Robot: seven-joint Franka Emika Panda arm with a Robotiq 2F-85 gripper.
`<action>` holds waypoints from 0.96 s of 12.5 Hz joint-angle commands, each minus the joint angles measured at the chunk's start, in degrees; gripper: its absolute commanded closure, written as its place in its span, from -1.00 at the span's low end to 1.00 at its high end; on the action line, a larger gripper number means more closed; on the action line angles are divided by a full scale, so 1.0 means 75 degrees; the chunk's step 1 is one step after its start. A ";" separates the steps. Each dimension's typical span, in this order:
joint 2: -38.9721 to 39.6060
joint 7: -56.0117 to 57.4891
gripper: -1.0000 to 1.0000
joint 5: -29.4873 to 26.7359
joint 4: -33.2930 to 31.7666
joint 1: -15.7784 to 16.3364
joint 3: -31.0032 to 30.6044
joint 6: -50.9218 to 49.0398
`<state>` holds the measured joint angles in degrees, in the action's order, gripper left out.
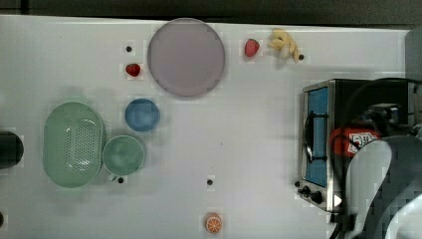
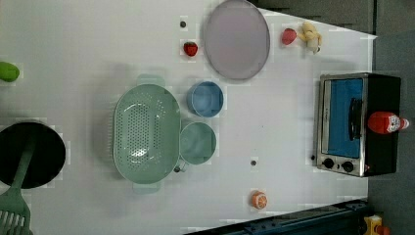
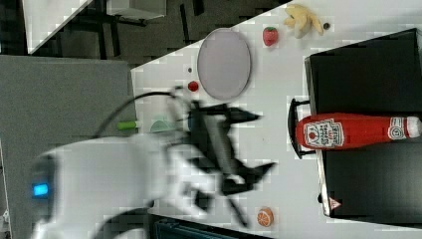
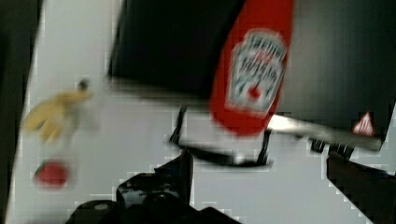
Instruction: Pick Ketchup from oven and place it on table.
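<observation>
On the oven's (image 3: 368,134) black top, the ketchup (image 3: 348,131) lies flat; the wide-spread gripper (image 3: 259,144), at nine o'clock in the right view, could roll it off.

Bright, even light washes the table (image 1: 239,129) almost to white, and soft shadows sit close beside the colander (image 2: 146,130) and bowls. In the right view the arm (image 3: 124,184) is smeared by motion blur, while the ketchup (image 3: 348,130) stays crisp. The wrist view is soft all over: label on the ketchup fuzzy, strawberry (image 4: 51,173) and banana (image 4: 53,114) at the frame's left streaked.
</observation>
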<state>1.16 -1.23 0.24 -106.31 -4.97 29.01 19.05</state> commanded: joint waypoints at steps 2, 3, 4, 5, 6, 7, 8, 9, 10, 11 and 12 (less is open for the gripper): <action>0.0717 -0.0170 -1.00 -0.0093 0.0011 -0.0154 0.0355 0.0975; 0.0993 -0.0170 -1.00 -0.0311 0.0002 -0.0179 0.0443 0.1218; 0.1241 -0.0170 -1.00 -0.0548 -0.0015 -0.0215 0.0495 0.1363; 0.1451 -0.0170 -1.00 -0.0777 -0.0032 -0.0254 0.0511 0.1388; 0.1616 -0.0170 -1.00 -0.0957 -0.0080 -0.0296 0.0511 0.1387; 0.1737 -0.0170 -1.00 -0.1054 -0.0151 -0.0345 0.0514 0.1380; 0.1814 -0.0170 -1.00 -0.1124 -0.0236 -0.0380 0.0509 0.1417; 0.1857 -0.0170 -1.00 -0.1222 -0.0309 -0.0382 0.0499 0.1543; 0.1872 -0.0169 -1.00 -0.1264 -0.0422 -0.0385 0.0502 0.1706; 0.1872 -0.0169 -1.00 -0.1356 -0.0557 -0.0386 0.0497 0.1947; 0.1871 -0.0170 -1.00 -0.1381 -0.0675 -0.0385 0.0493 0.2190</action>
<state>16.38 -1.24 -9.40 -112.19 -7.51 33.60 34.02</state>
